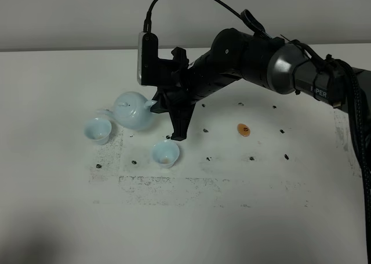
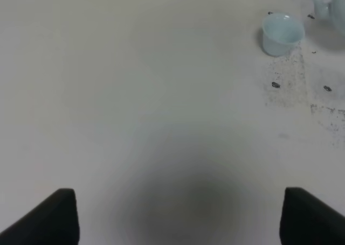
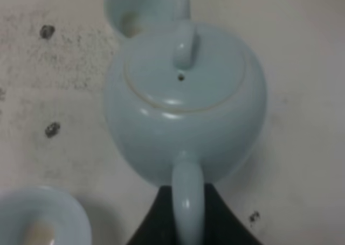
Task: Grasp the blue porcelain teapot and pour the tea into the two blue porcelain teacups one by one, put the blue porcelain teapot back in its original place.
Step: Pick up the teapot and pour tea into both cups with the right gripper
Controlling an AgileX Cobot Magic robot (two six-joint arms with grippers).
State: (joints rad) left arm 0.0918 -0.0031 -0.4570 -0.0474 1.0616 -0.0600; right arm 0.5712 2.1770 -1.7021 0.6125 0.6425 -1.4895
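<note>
The blue porcelain teapot [image 1: 133, 110] is at the table's left centre, its spout reaching over the rim of the left teacup [image 1: 97, 129]. The second teacup [image 1: 166, 154] stands in front and to the right, with brownish liquid in it. My right gripper [image 1: 157, 104] reaches across and is shut on the teapot's loop handle [image 3: 187, 202], a dark finger on each side of it. I cannot tell whether the teapot rests on the table. My left gripper [image 2: 180, 218] is open and empty over bare table, far from the left teacup [image 2: 281, 34].
A small orange-brown spot [image 1: 244, 129] lies right of centre. Black specks and grey smudges [image 1: 151, 180] dot the white table. The right arm [image 1: 278, 67] spans the table's back right.
</note>
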